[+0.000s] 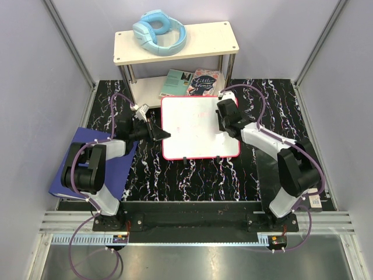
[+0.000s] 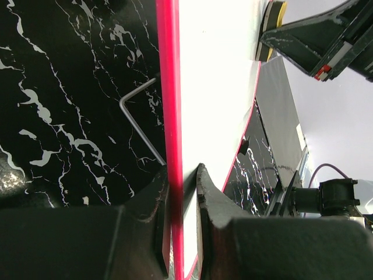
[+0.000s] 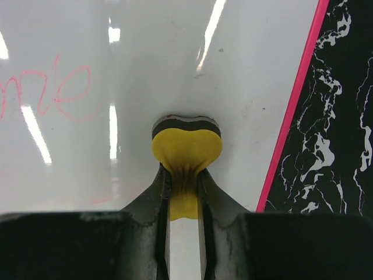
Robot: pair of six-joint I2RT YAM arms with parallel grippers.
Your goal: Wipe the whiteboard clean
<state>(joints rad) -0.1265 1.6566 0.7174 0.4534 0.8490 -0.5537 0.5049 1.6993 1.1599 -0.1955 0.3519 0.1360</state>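
Your left jaws pinch the pink left rim of the whiteboard [image 1: 198,125], steadying it at a slant above the bench [image 1: 192,181] at mid-scene. Your right jaws squeeze a yellow eraser [image 3: 186,149], pressed on the board's far right part. You look to be mid-wipe. Pink writing [image 3: 58,90] shows, so sweep toward the board's middle, keeping pressure.

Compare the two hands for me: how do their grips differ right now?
The left hand clamps the pink-framed edge of the whiteboard; the right hand pinches a yellow eraser instead. The left hand sits at the board's rim, the right hand over its white surface. Both are shut on something.
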